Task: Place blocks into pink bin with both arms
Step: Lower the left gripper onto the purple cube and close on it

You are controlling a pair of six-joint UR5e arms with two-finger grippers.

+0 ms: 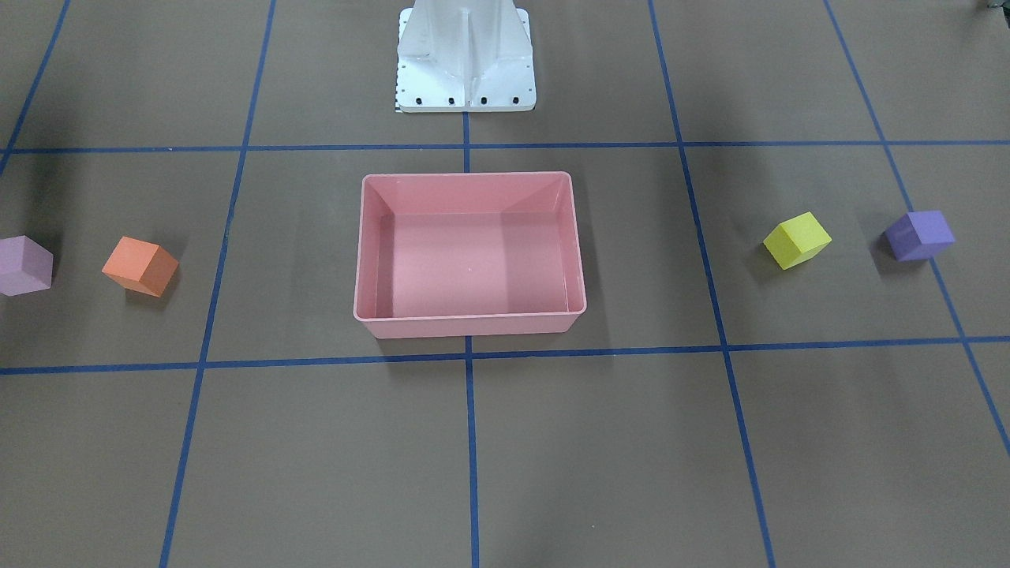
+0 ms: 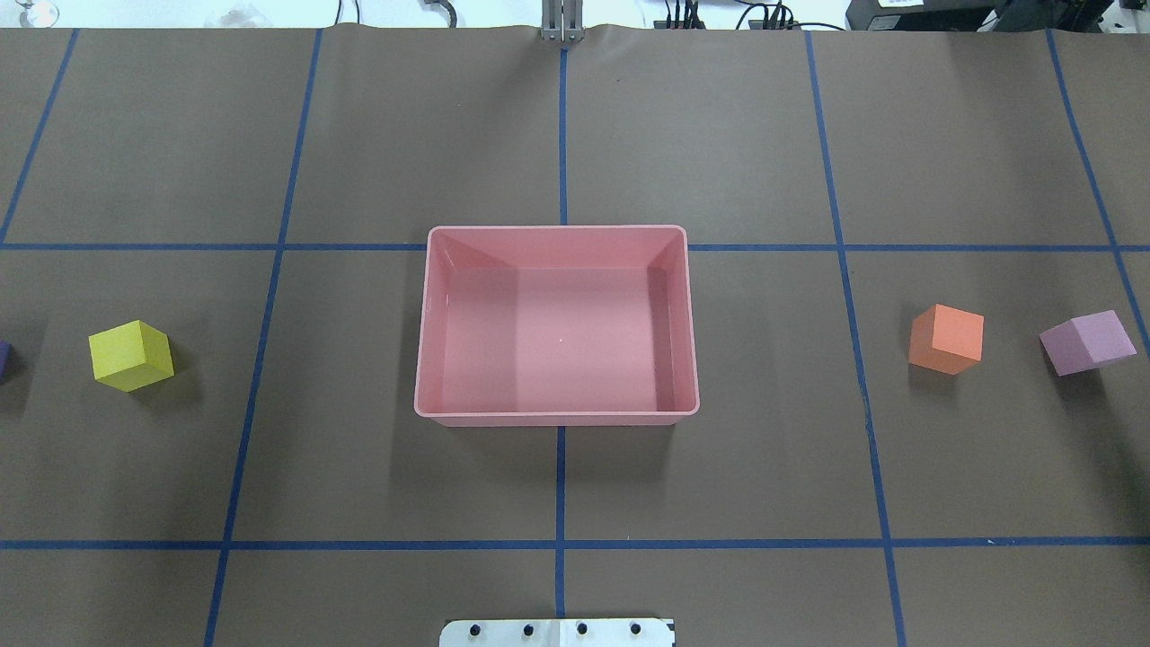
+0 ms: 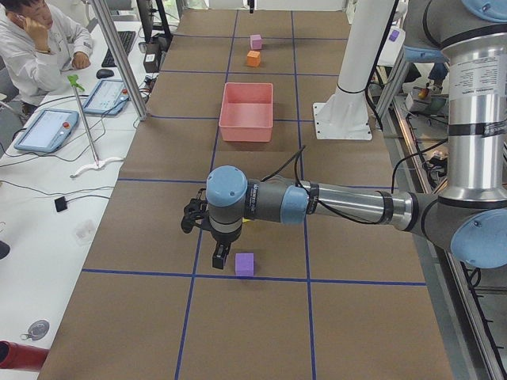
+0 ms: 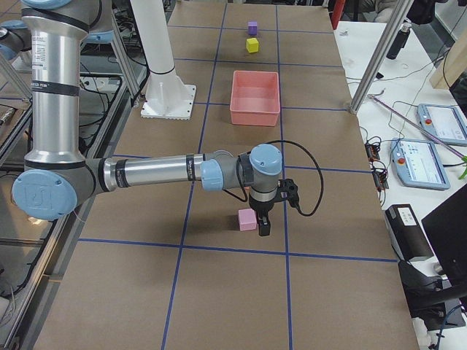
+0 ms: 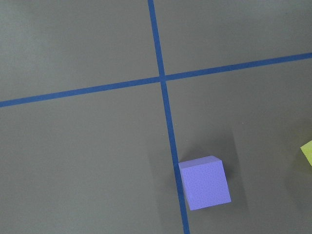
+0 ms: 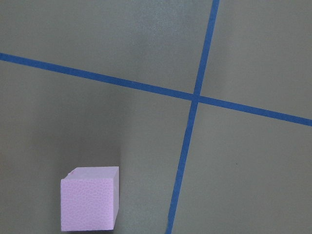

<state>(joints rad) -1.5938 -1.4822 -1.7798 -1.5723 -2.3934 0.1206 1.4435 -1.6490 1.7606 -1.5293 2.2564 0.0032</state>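
Lettering on the left arm [image 3: 348, 204] is too small to read. The salmon pink bin [image 2: 557, 418] sits centred on the bench [image 2: 719, 135]. Overhead, yellow block [image 2: 130, 355] and purple block [image 1: 918, 235] lie at 9 o'clock, orange block [image 2: 945, 339] and light pink block [image 2: 1087, 341] at 3. Left fingers [image 3: 219, 257] and right fingers [image 4: 263, 226]: I cannot tell whether they are clenched.

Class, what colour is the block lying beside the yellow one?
Purple: the purple block shows best in the left wrist-mounted view.
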